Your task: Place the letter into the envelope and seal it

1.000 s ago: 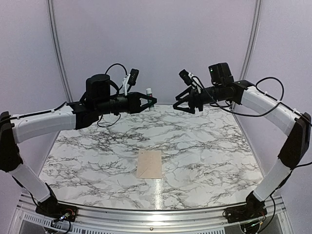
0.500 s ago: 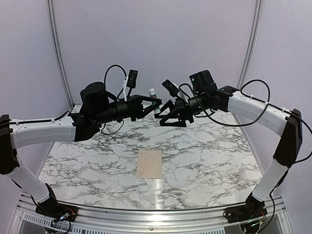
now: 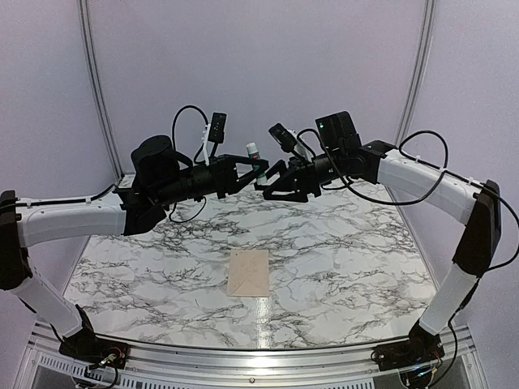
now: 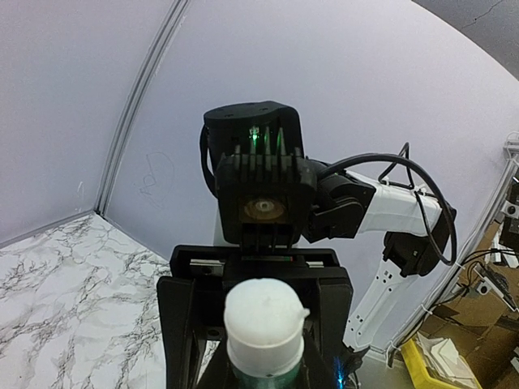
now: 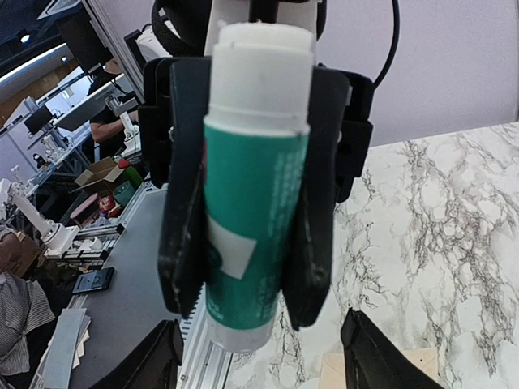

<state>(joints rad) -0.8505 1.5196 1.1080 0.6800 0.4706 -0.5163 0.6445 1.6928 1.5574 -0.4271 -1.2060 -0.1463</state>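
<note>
Firmly, the left gripper (image 3: 252, 168) is clamped on a glue stick (image 5: 255, 203), with its two black fingers pressed against opposite sides of the tube. The stick stands roughly upright with its white cap on top. Its body is teal-green with a plain white patch low on one side. Faint print runs along the green, but it is too blurred to read, and no brand name can be made out.

The right gripper (image 3: 266, 180) faces it from the other side with its fingers spread wide, holding nothing. Its tips are just beside the stick, and I cannot tell whether they touch it. Both grippers meet high in the air over the far half of the marble-patterned table (image 3: 340, 243).

Well below them, a flat tan paper sheet (image 3: 249, 273) lies near the middle of the near edge, with its long sides running toward the far edge. It carries no legible writing. From these views I cannot tell whether it is the envelope or the letter.
</note>
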